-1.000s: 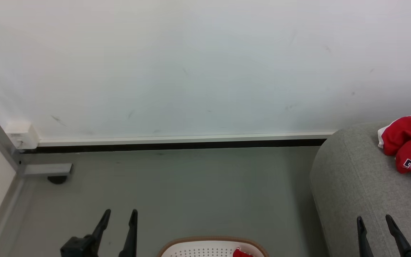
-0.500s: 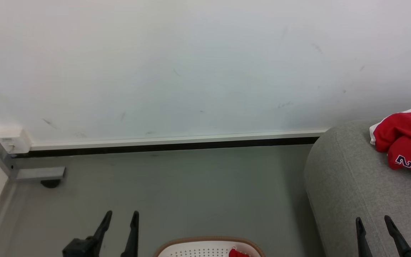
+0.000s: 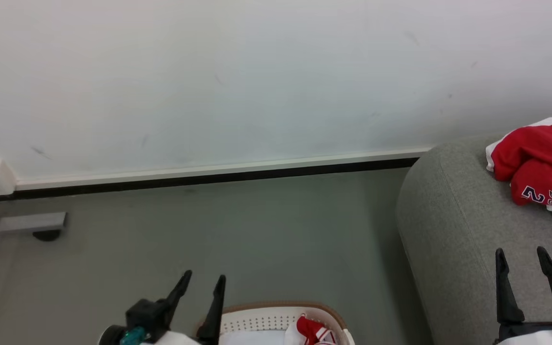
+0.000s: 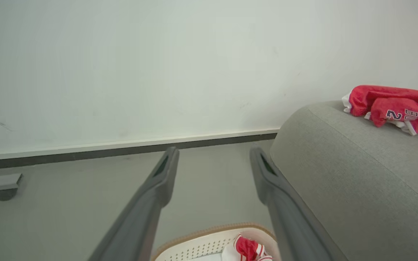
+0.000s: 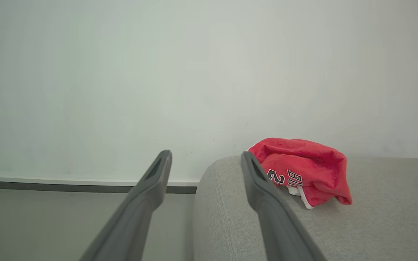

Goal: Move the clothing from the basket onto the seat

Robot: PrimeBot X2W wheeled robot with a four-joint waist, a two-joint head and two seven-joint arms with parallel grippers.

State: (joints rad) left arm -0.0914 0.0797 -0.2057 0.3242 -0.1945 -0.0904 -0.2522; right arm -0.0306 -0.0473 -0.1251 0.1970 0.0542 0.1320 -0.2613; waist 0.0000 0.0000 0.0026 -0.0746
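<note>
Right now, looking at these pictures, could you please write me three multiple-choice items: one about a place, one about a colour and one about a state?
1. Where does the crumpled bright red jersey with white trim lie?
A) over a wooden chair
B) on the large light grey fabric seat
C) on a coat hanger

2. What colour is the braided-look rim of the oval white perforated plastic basket?
A) brown
B) blue
C) black

3. How do the left gripper and the right gripper stand?
A) both shut on cloth
B) the left one shut on a handle
C) both open, holding nothing

Answers:
1 B: the jersey rests on the seat's upholstery.
2 A: the rim shows brown in the head view.
3 C: each wrist view shows the jaws apart with nothing between them.
</note>
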